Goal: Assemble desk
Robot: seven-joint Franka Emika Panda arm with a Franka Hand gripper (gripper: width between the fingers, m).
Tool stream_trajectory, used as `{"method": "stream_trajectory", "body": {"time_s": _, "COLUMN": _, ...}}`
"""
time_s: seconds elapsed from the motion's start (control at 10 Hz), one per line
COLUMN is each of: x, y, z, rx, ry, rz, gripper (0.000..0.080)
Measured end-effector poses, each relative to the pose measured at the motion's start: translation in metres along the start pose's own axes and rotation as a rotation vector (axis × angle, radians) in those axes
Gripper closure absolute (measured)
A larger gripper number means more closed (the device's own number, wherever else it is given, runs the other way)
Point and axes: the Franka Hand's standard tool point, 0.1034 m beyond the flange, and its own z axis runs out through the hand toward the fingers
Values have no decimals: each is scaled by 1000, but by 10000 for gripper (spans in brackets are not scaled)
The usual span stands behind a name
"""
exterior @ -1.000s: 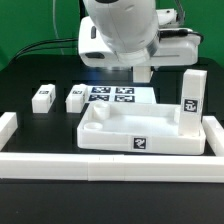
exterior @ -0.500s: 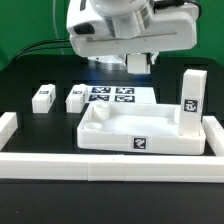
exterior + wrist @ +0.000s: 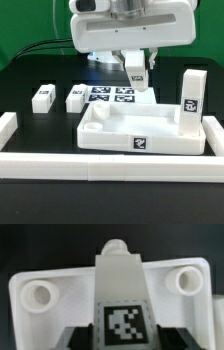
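Your end effector [image 3: 138, 66] grips a leg [image 3: 118, 280] over the tabletop [image 3: 105, 138]. The leg looks light, hard and smooth, so hold its flat sides.

A matte black bench [image 3: 30, 75] fills most of the exterior view. Behind it, at the exterior view's upper left, stands a green backdrop [image 3: 22, 18], and thin black cables [image 3: 42, 46] curve along its lower edge. A long white border rail [image 3: 60, 166] runs along the bench's near edge. A side rail [image 3: 8, 124] stands at the exterior view's left and another side rail [image 3: 213, 135] at its right. The marker board [image 3: 112, 96] lies flat toward the back. The light is bright and even, with soft shadows. In the wrist view the bench [image 3: 40, 241] shows as plain black.
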Motion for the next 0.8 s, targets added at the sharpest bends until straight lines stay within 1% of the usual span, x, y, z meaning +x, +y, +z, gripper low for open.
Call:
{"method": "stream_trajectory", "body": {"time_s": 0.1, "x": 13, "y": 1, "z": -20, "rx": 1, "ry": 125, "rz": -22, "gripper": 512}}
{"method": "stream_trajectory", "body": {"time_s": 0.2, "x": 12, "y": 0, "z": -30, "rx": 3, "ry": 155, "rz": -27, "gripper": 512}}
{"method": "stream_trajectory", "body": {"time_s": 0.3, "x": 25, "y": -1, "z": -38, "rx": -2, "ry": 240, "rz": -29, "gripper": 512}}
{"method": "stream_trajectory", "body": {"time_s": 0.4, "x": 29, "y": 1, "z": -38, "rx": -13, "ry": 345, "rz": -29, "gripper": 512}}
{"method": "stream_trajectory", "body": {"time_s": 0.5, "x": 28, "y": 3, "z": -36, "rx": -28, "ry": 438, "rz": -32, "gripper": 512}}
{"method": "stream_trajectory", "body": {"time_s": 0.6, "x": 26, "y": 5, "z": -34, "rx": -36, "ry": 477, "rz": -34, "gripper": 512}}
{"method": "stream_trajectory", "body": {"time_s": 0.7, "x": 32, "y": 10, "z": -38, "rx": -57, "ry": 578, "rz": -41, "gripper": 512}}
{"method": "stream_trajectory", "body": {"time_s": 0.8, "x": 33, "y": 21, "z": -35, "rx": -83, "ry": 651, "rz": -45, "gripper": 512}}
